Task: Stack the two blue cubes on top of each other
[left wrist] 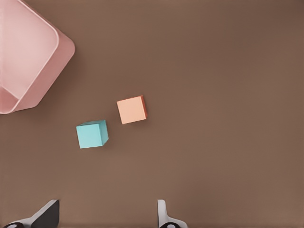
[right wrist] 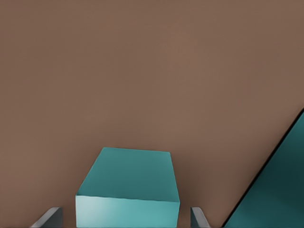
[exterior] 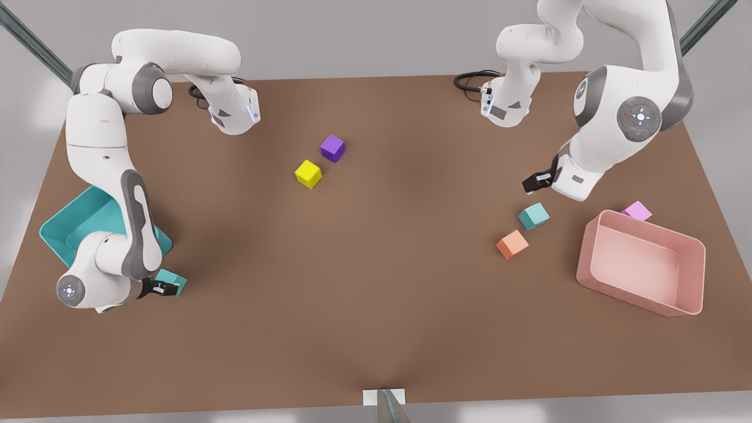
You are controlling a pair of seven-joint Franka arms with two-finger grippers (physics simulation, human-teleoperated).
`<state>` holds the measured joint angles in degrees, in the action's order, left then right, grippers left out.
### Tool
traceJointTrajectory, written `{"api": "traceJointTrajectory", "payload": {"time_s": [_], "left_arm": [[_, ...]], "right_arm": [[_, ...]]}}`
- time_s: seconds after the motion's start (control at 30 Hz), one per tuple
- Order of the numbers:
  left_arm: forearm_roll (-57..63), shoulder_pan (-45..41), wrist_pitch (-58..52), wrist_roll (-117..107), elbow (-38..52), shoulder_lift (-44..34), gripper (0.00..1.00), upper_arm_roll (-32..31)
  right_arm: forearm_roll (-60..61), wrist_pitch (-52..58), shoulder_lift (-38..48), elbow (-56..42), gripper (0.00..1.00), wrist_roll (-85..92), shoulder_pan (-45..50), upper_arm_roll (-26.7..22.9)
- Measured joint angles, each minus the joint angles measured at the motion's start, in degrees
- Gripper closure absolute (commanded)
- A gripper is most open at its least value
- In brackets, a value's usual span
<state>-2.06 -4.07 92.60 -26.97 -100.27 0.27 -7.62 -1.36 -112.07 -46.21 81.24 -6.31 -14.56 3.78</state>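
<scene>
While the front view laid out the whole table point(exterior: 376, 305), each wrist view added detail. At lower left of the front view, the right gripper point(exterior: 166, 287) straddled one blue cube point(exterior: 174, 281), fingers point(right wrist: 50, 217) spread at either side, beside the teal bin point(exterior: 70, 226). At right, the left gripper point(exterior: 533, 181) hovered with fingers point(left wrist: 166, 216) spread near the second blue cube point(exterior: 534, 215), orange cube point(exterior: 512, 244) and pink bin point(exterior: 640, 294). Both bins appeared empty. A pink cube point(exterior: 637, 211) lay behind the pink bin; yellow cube point(exterior: 308, 173) and purple cube point(exterior: 332, 147) sat upper centre.

Bright even light, soft diffuse shadows, no glare
</scene>
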Motion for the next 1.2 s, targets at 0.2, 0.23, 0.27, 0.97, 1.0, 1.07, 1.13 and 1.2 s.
{"api": "traceJointTrajectory", "payload": {"time_s": [0.2,0.23,0.27,0.97,1.0,1.07,1.13,1.2], "left_arm": [[-0.1,0.5,0.3,0.0,0.2,0.4,0.00,0.0],[-0.1,0.8,0.4,0.0,0.3,1.0,0.00,-0.1],[-0.2,1.0,0.4,-0.1,0.3,1.7,0.00,-0.2],[0.7,0.8,29.7,7.7,-29.9,7.4,0.00,7.7],[0.7,-0.3,31.2,7.8,-30.0,8.4,0.00,7.7],[0.6,-0.2,33.8,8.0,-30.2,10.0,0.00,7.7],[0.6,0.9,35.7,8.1,-30.5,10.5,0.00,7.9],[0.6,2.2,37.0,8.3,-31.1,10.7,0.00,8.1]], "right_arm": [[0.0,-0.2,-1.1,0.0,0.00,-0.6,0.1,0.0],[0.0,-0.2,-1.4,0.0,0.00,-0.6,0.1,0.0],[0.0,-0.3,-1.6,0.0,0.00,-0.7,0.1,0.0],[3.4,-3.2,-2.7,-12.8,0.39,-28.6,44.4,7.1],[2.0,-4.7,-4.1,-13.5,0.39,-32.3,46.8,7.1],[0.0,-7.7,-6.6,-14.7,0.38,-39.3,49.9,6.7],[-1.2,-10.1,-7.9,-15.1,0.18,-45.6,51.0,6.3],[-2.1,-11.8,-8.5,-15.2,0.00,-51.3,51.2,6.1]]}}
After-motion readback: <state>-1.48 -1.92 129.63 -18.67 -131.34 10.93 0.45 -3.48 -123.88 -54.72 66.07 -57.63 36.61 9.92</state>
